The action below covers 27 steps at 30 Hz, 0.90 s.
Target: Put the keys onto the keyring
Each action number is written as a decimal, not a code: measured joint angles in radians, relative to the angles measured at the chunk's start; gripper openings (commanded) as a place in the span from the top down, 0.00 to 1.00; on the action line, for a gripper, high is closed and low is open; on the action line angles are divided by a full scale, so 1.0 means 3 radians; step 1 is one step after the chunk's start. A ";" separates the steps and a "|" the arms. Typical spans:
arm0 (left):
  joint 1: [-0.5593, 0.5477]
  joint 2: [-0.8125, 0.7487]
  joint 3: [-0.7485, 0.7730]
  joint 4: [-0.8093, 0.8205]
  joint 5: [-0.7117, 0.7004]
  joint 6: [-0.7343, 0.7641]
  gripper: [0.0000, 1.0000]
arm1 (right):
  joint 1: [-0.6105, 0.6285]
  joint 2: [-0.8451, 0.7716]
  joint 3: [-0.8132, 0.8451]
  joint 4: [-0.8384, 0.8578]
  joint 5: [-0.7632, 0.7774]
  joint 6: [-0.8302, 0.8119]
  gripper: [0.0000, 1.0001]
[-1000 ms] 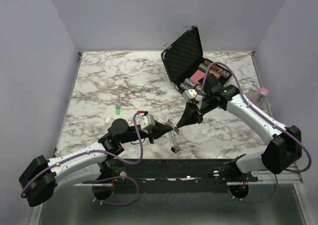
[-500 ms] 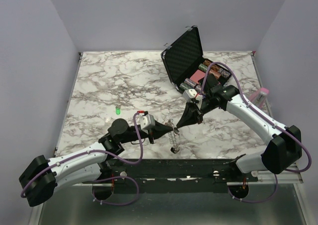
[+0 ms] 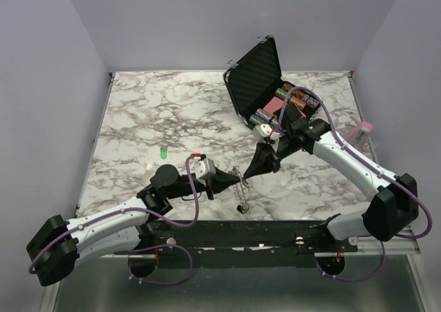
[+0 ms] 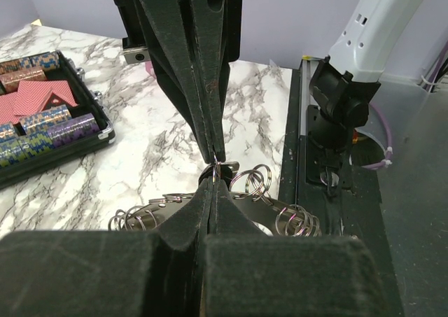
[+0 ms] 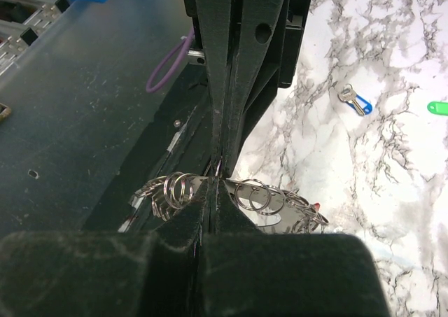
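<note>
The keyring (image 3: 240,193) is a silver metal strip carrying several split rings; it hangs between my two grippers well above the table near the front edge. My left gripper (image 3: 238,180) and right gripper (image 3: 245,178) meet tip to tip, both shut on one small ring at its top. In the left wrist view my left gripper (image 4: 213,182) pinches that ring (image 4: 222,167), with the keyring (image 4: 297,219) behind. In the right wrist view my right gripper (image 5: 215,185) grips beside the ring clusters (image 5: 255,194). A small silver key with a blue head (image 5: 352,100) lies on the marble. No red, black or plain silver key shows.
An open black case (image 3: 254,78) with poker chips and cards stands at the back right, also in the left wrist view (image 4: 42,114). A small green piece (image 3: 163,153) lies left of centre, seen too in the right wrist view (image 5: 437,108). A pink object (image 3: 363,129) sits at the right edge.
The hanging keyring has barely moved. Both arms are almost where they were, tips still together.
</note>
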 measured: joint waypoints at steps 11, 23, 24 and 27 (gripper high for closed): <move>-0.0001 -0.0121 0.0001 -0.0201 -0.0179 -0.0100 1.00 | 0.0014 0.0000 0.0000 0.0001 0.0001 -0.0038 1.00; -0.0001 -0.0221 0.0010 -0.0252 -0.0298 -0.0239 1.00 | 0.0023 0.0000 -0.0001 0.0041 0.0005 -0.0064 1.00; -0.0001 -0.0217 0.0017 -0.0263 -0.0298 -0.0243 1.00 | 0.0024 0.0000 -0.0001 0.0042 0.0005 -0.0064 1.00; -0.0001 -0.0193 0.0038 -0.0289 -0.0298 -0.0257 1.00 | 0.0028 0.0000 -0.0004 0.0043 0.0006 -0.0064 1.00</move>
